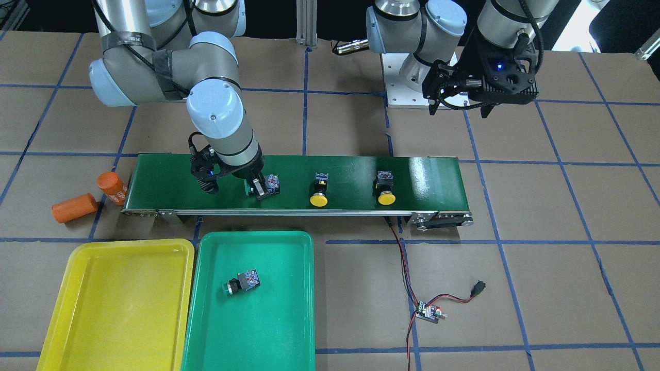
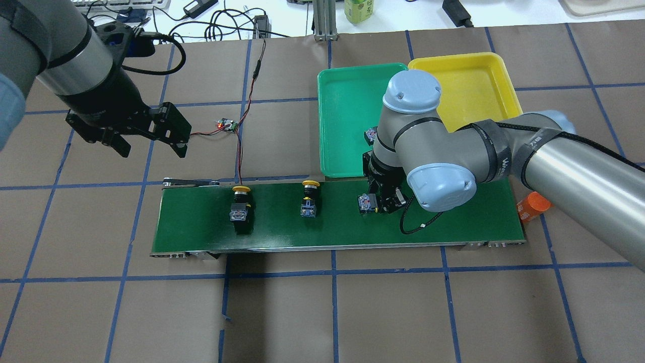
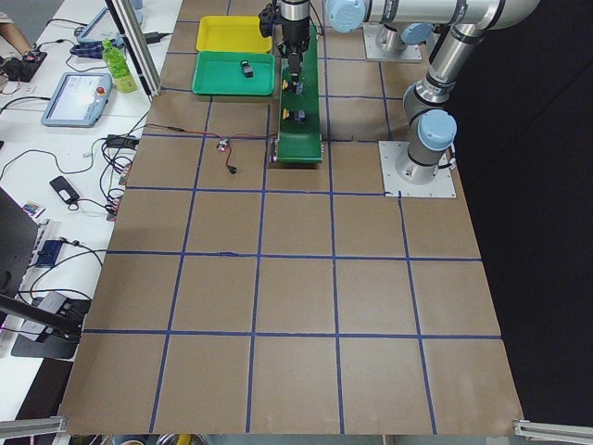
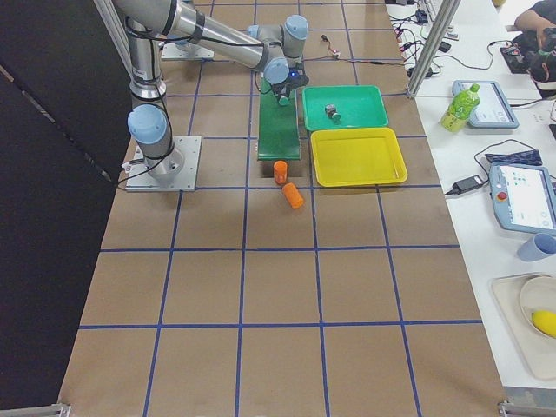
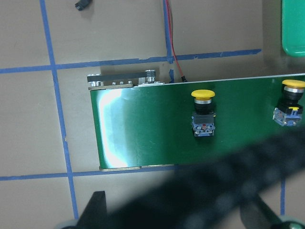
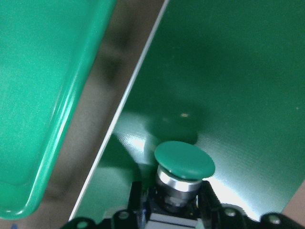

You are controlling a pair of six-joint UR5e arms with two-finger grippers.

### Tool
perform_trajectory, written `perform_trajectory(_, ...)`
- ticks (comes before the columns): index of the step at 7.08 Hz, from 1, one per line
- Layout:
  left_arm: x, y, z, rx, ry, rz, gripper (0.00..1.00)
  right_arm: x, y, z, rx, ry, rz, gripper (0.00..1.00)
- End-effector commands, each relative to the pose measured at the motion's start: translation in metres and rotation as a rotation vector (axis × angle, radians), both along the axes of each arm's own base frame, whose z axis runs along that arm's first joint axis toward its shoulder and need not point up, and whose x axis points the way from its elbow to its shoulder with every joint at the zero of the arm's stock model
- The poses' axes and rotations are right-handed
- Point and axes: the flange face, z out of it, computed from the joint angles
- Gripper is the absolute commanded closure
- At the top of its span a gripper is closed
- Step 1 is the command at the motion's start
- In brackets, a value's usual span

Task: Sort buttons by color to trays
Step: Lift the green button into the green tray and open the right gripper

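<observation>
My right gripper (image 1: 261, 189) is down on the conveyor belt (image 1: 165, 180), shut on a green-capped button (image 6: 185, 160). The button's cap sticks out past the fingers (image 6: 210, 204) in the right wrist view. Two yellow-capped buttons (image 1: 319, 191) (image 1: 385, 188) lie further along the belt. Both also show in the left wrist view (image 5: 202, 113) (image 5: 289, 104). Another green button (image 1: 241, 282) lies in the green tray (image 1: 278, 330). The yellow tray (image 1: 118, 309) beside it holds nothing. My left gripper (image 1: 459, 111) is open and empty, high above the table behind the belt's end.
Two orange cylinders (image 1: 75, 207) (image 1: 112, 188) lie off the belt's end by the yellow tray. A small circuit board (image 1: 429, 312) with red and black wires lies on the table, wired to the belt's other end.
</observation>
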Motion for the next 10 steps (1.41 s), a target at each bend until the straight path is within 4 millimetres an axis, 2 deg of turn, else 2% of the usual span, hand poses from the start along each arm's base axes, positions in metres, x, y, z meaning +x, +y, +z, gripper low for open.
perform_trajectory(1,0.007,-0.009,0.006,-0.035,-0.061,0.017,0.00,-0.003,-0.017,0.023,-0.054,-0.008,0.004,1.00)
perform_trajectory(2,0.005,-0.009,0.006,-0.036,-0.059,0.017,0.00,0.000,-0.042,0.048,-0.114,-0.020,0.022,1.00)
perform_trajectory(3,0.006,-0.010,0.009,-0.042,-0.061,0.017,0.00,0.004,-0.079,0.044,-0.136,-0.022,0.045,1.00)
perform_trajectory(5,0.007,-0.012,0.010,-0.052,-0.063,0.020,0.00,0.017,-0.147,0.016,-0.142,-0.026,0.043,1.00)
perform_trajectory(6,0.007,-0.012,0.010,-0.052,-0.062,0.020,0.00,0.020,-0.163,-0.004,-0.150,-0.025,0.034,0.86)
perform_trajectory(7,0.007,-0.013,0.009,-0.050,-0.060,0.022,0.00,0.021,-0.171,-0.019,-0.202,-0.027,0.034,0.11)
perform_trajectory(8,0.007,-0.016,0.007,-0.045,-0.059,0.023,0.00,0.020,-0.172,-0.019,-0.210,-0.028,0.045,0.00)
perform_trajectory(9,0.008,-0.016,0.007,-0.045,-0.059,0.025,0.00,0.019,-0.170,-0.003,-0.224,-0.029,0.070,0.00)
perform_trajectory(10,0.008,-0.016,0.007,-0.045,-0.060,0.025,0.00,0.013,-0.158,0.026,-0.201,-0.019,0.133,0.00)
